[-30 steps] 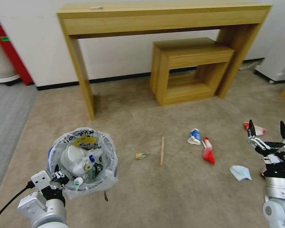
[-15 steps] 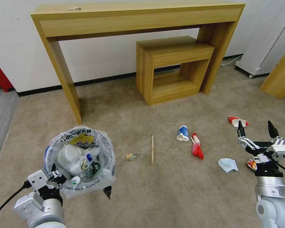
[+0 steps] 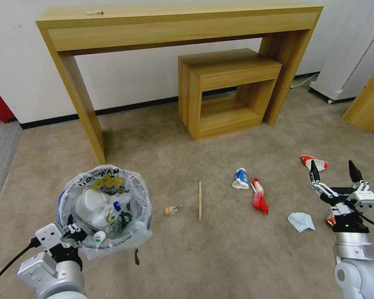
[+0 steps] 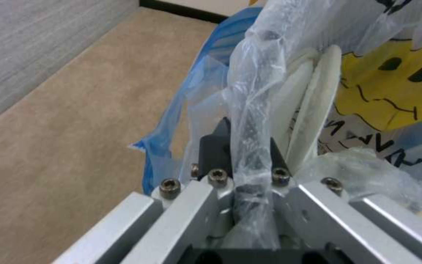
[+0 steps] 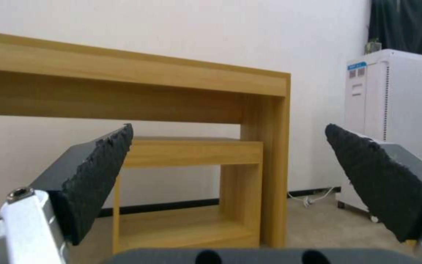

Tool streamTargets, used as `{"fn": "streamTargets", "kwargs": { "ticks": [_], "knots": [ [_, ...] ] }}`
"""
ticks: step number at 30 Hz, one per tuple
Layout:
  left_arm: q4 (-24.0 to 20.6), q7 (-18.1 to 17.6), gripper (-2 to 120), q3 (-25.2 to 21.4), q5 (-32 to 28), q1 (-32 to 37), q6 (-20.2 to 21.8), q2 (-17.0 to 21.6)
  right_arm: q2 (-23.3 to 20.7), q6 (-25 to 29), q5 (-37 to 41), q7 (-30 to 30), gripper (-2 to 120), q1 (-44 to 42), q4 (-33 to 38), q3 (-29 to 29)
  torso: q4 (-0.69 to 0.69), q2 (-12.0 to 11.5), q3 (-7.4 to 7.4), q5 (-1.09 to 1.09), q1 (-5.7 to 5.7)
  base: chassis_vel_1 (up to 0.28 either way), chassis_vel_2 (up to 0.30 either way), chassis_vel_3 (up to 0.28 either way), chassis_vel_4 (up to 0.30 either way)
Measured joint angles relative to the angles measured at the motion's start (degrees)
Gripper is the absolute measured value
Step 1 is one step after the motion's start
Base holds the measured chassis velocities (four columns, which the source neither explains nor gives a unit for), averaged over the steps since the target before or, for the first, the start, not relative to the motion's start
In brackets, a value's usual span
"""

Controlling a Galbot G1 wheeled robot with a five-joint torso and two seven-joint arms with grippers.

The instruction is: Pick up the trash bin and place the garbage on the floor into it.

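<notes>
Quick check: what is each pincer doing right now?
Left pincer: shut on the trash bin rim.
Right pincer: open, empty.

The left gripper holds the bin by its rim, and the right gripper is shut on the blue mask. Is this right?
Not quite. In the head view the right gripper is open and empty; the mask lies on the floor. The left gripper does hold the bin by its rim.

The trash bin sits at the left on the floor. To its right lie a wrapper, a wooden stick, two paper cups and a mask, before the wooden table.
</notes>
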Motion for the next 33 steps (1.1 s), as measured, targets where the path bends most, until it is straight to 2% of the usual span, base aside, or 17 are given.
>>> {"fn": "streamTargets", "kwargs": {
  "ticks": [11, 19, 22, 25, 26, 28, 33],
  "knots": [
    [-0.21, 0.05, 0, -0.29, 0.13, -0.08, -0.07, -0.12, -0.67, 0.27, -0.57, 0.65, 100, 0.34, -1.09, -2.17, 0.0, 0.0, 0.03, 0.0, 0.02, -0.22, 0.221, 0.214, -0.212],
    [-0.4, -0.04, 0, -0.51, -0.72, 0.32, 0.48, -0.3, -3.16, -1.33, -2.32, 1.32, 100, 1.21, -3.47, -7.46, -0.01, 0.0, -0.01, -0.01, 0.01, 0.0, 0.003, 0.015, -0.002],
    [-0.41, -0.08, 0, -0.71, -0.7, 0.76, 0.5, -0.44, -4.56, -2.94, -2.15, 1.34, 100, 1.98, -4.3, -10.46, -0.01, 0.0, -0.01, -0.01, 0.0, 0.0, 0.0, 0.0, 0.0],
    [-0.98, -0.08, 0, -1.46, -0.51, 2.08, 0.53, -0.76, -7.71, -7.92, -0.09, 0.44, 100, 4.63, -6.01, -17.54, 0.0, 0.0, 0.0, -0.01, 0.01, 0.0, 0.0, 0.0, 0.0],
    [-0.98, -0.08, 0, -1.46, -0.51, 2.08, 0.53, -0.76, -7.71, -7.92, -0.09, 0.44, 100, 4.63, -6.01, -17.54, 0.0, 0.0, 0.0, -0.01, 0.01, 0.0, 0.0, 0.0, 0.0],
    [-1.56, -0.08, 0, -2.11, -0.38, 3.19, 0.53, -1.11, -10.06, -11.66, 0.86, -2.44, 100, 7.17, -8.02, -20.98, 0.0, 0.0, 0.0, -0.01, 0.01, 0.0, 0.0, 0.0, 0.0],
    [-2.21, -0.07, 0, -2.75, 0.27, 4.49, 0.53, -1.67, -14.1, -16.17, 0.53, -7.52, 100, 12.46, -12.29, -26.0, 0.0, 0.0, 0.0, 0.01, 0.01, 0.0, 0.0, 0.0, 0.0]
  ]
}}
